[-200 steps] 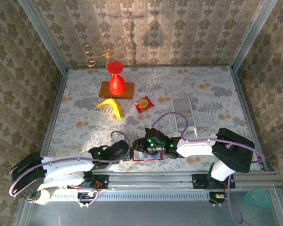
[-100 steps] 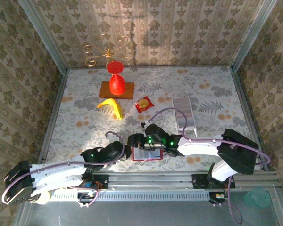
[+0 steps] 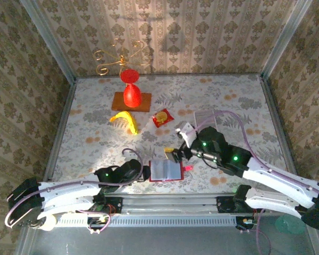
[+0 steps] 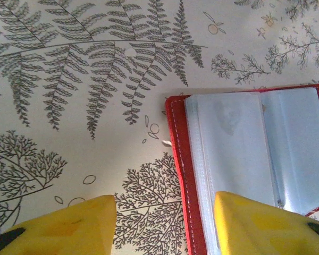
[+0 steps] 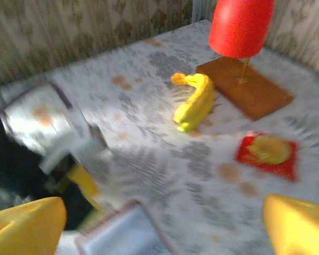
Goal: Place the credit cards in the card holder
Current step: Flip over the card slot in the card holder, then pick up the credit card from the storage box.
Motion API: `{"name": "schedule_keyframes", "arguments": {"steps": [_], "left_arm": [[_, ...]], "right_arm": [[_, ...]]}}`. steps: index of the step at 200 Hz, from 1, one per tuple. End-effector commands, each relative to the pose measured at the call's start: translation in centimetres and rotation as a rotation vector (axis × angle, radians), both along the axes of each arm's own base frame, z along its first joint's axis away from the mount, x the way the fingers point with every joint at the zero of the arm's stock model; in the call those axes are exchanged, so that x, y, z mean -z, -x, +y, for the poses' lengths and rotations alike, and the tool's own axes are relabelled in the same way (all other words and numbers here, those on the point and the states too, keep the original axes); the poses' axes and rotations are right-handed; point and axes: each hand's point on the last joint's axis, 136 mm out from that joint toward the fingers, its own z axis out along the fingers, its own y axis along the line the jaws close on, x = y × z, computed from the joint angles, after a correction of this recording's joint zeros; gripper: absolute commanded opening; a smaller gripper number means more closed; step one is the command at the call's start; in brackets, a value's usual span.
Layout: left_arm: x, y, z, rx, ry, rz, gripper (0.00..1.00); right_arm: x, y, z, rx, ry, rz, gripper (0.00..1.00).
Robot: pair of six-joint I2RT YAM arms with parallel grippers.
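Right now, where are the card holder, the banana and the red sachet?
card holder (image 4: 231, 143), left wrist view, on its clear inner sleeve.
banana (image 5: 198, 99), right wrist view, on its curved middle.
red sachet (image 5: 266, 151), right wrist view, on its yellow circle.

Right wrist view was motion-smeared. Grey-and-black shape at left was unreadable. Card holder was clipped by the bottom edge, red vase by the top.
Left wrist: card holder ran off right and bottom edges, with one left gripper finger covering its lower corner.
Top view: credit cards sat partly behind the right arm.
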Motion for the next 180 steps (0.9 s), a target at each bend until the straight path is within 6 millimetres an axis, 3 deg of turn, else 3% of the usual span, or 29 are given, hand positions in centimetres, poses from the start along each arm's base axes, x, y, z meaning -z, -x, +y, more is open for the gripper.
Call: {"name": "schedule_keyframes", "arguments": {"steps": [1, 54, 77, 115, 180], "left_arm": [[-1.2, -0.3, -1.4, 0.042, 0.031, -0.027, 0.52], [-1.2, -0.1, -2.3, 0.082, 0.029, -0.023, 0.53], [-1.0, -0.1, -2.3, 0.087, 0.025, -0.019, 0.53], [-0.9, 0.1, -2.2, 0.09, 0.033, -0.014, 0.53], [-0.9, 0.1, -2.2, 0.089, 0.035, -0.021, 0.53]], "right_arm": [[5.4, -0.9, -4.6, -0.159, 0.554, -0.253, 1.0], [9.6, -5.5, -12.4, -0.211, 0.9, -0.233, 1.0], [11.5, -7.2, -14.8, -0.232, 1.015, -0.227, 1.0], [13.1, -9.1, -15.9, -0.254, 1.084, -0.226, 1.0], [16.2, -9.4, -16.3, -0.306, 1.124, -0.168, 1.0]]}}
